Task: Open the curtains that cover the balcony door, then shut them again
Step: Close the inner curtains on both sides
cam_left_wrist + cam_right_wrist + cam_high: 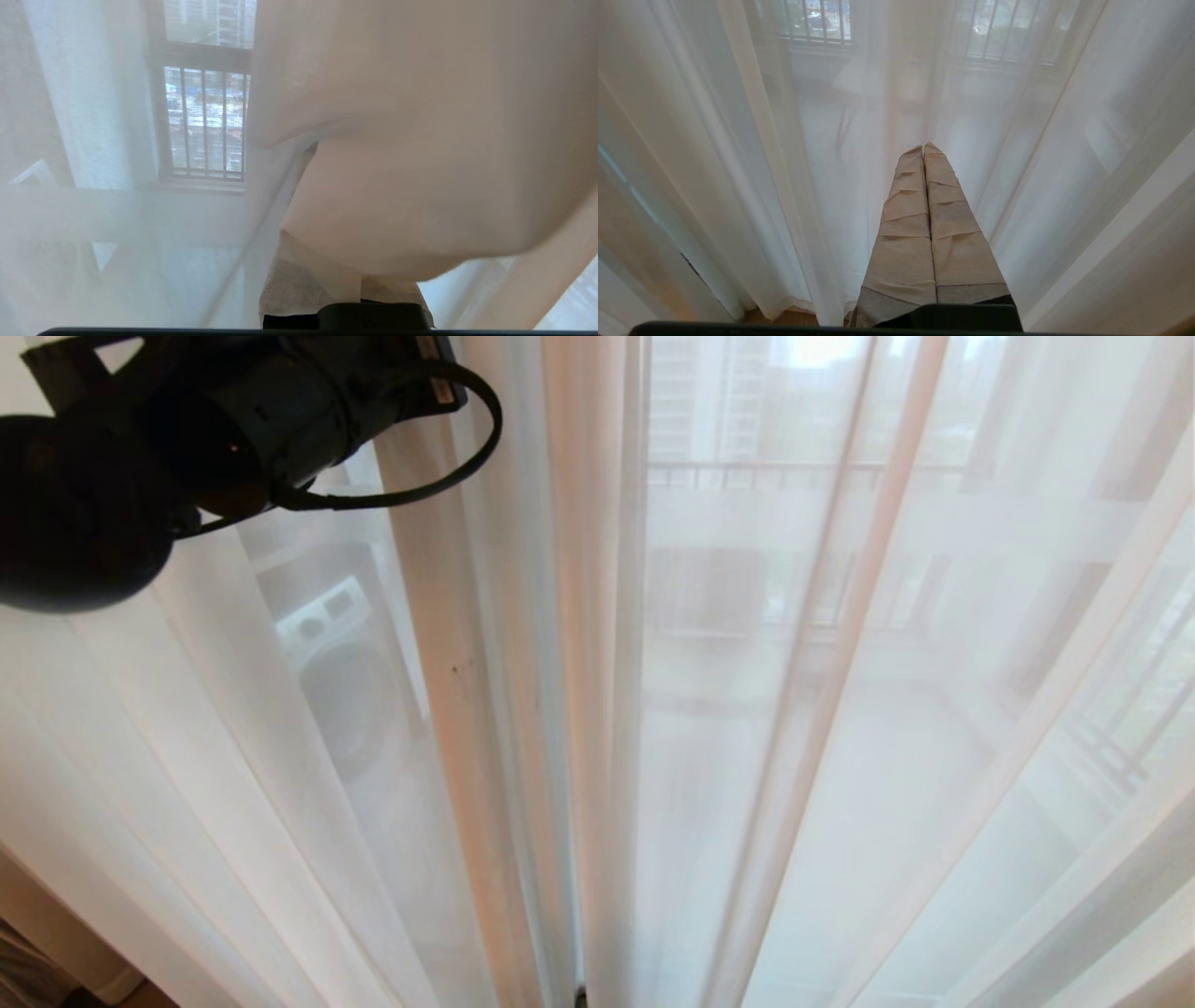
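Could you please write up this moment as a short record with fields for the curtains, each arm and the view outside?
Curtains: thin see-through white sheers drawn across, pleated.
Left arm: raised at upper left of head view; left tool draped in sheer fabric.
Right arm: right tool shut, pointing at the sheers.
Beyond: white washing machine, dark railing bars.

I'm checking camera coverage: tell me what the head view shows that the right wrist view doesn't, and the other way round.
Only the head view shows the left arm raised at the upper left, and a washing machine behind the fabric. Only the right wrist view shows the right gripper, its tape-wrapped fingers pressed together, shut, pointing at the fabric. Both show the sheer white curtains hanging closed, with the balcony dimly visible through them.
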You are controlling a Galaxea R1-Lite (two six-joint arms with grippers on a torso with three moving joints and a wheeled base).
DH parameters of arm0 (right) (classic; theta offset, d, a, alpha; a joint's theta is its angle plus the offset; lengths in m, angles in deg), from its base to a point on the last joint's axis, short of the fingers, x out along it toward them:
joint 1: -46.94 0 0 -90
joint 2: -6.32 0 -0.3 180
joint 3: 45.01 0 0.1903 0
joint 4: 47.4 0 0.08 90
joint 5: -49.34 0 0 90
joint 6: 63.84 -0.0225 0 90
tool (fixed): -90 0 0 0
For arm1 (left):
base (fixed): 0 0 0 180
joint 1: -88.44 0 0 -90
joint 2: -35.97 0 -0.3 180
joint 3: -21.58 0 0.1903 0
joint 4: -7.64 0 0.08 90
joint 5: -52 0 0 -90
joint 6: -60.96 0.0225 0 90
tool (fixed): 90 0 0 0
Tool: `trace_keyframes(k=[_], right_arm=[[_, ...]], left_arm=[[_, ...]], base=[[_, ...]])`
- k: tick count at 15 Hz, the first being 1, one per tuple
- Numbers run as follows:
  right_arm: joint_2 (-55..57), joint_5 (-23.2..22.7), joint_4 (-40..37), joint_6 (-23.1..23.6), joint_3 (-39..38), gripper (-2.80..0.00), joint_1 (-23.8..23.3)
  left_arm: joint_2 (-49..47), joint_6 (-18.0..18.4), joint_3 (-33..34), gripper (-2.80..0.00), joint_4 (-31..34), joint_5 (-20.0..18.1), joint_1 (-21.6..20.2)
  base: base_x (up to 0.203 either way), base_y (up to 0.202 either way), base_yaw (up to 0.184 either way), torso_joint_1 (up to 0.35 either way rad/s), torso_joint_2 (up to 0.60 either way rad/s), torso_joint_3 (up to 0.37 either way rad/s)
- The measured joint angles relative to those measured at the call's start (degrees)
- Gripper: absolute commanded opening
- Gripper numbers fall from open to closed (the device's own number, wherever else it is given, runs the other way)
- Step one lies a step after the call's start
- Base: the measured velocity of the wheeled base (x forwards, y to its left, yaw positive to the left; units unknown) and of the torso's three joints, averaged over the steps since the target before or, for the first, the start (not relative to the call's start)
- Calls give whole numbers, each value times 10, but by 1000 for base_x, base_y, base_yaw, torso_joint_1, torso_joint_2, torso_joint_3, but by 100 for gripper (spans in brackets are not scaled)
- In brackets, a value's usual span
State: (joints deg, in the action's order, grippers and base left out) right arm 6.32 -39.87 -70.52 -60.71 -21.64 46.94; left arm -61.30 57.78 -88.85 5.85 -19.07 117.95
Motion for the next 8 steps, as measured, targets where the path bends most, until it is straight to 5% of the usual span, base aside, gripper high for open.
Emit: trace_keyframes(k=[2, 3, 8], right_arm=[[0, 0, 0, 0, 0, -280, 0], [0, 0, 0, 0, 0, -280, 0], [0, 0, 0, 0, 0, -280, 0]], left_arm=[[7, 0, 7, -280, 0, 0, 0], [8, 0, 8, 0, 0, 0, 0], [15, 0, 15, 0, 0, 0, 2]], base=[[0, 0, 0, 0, 0, 0], [0, 0, 0, 0, 0, 0], [0, 0, 0, 0, 0, 0]])
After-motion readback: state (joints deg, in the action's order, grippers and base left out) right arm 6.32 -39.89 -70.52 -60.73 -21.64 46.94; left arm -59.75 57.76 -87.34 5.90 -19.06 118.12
